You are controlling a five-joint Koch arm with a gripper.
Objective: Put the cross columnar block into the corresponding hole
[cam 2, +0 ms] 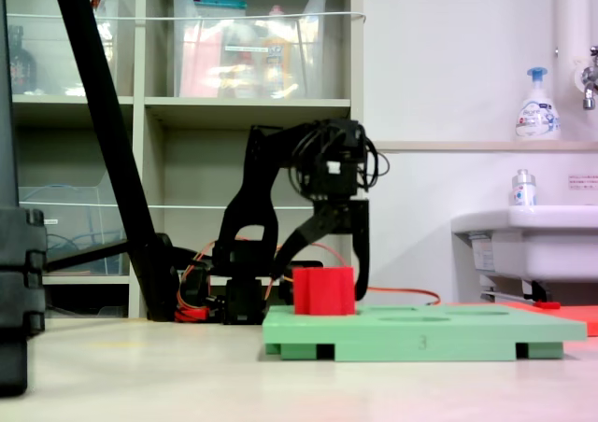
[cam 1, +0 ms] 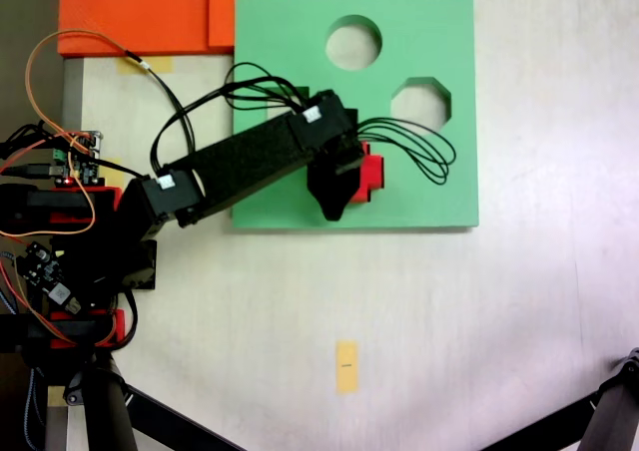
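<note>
The red cross columnar block [cam 1: 372,175] [cam 2: 324,291] stands upright on the lower middle of the green foam board [cam 1: 439,187] [cam 2: 420,333]. My black gripper [cam 1: 344,187] [cam 2: 320,282] hangs over it, open, with one finger [cam 2: 361,254] straight down its right side. The other finger is angled out to the left of the block. The corresponding hole is hidden under the block and the gripper. I cannot tell how deep the block sits in the board.
A round cutout [cam 1: 353,42] and an octagonal cutout [cam 1: 420,102] lie in the board's far half. Orange foam sheets [cam 1: 150,12] lie at the top left. A yellow tape strip [cam 1: 346,366] marks the table. Tripod legs [cam 1: 160,411] cross the near edge.
</note>
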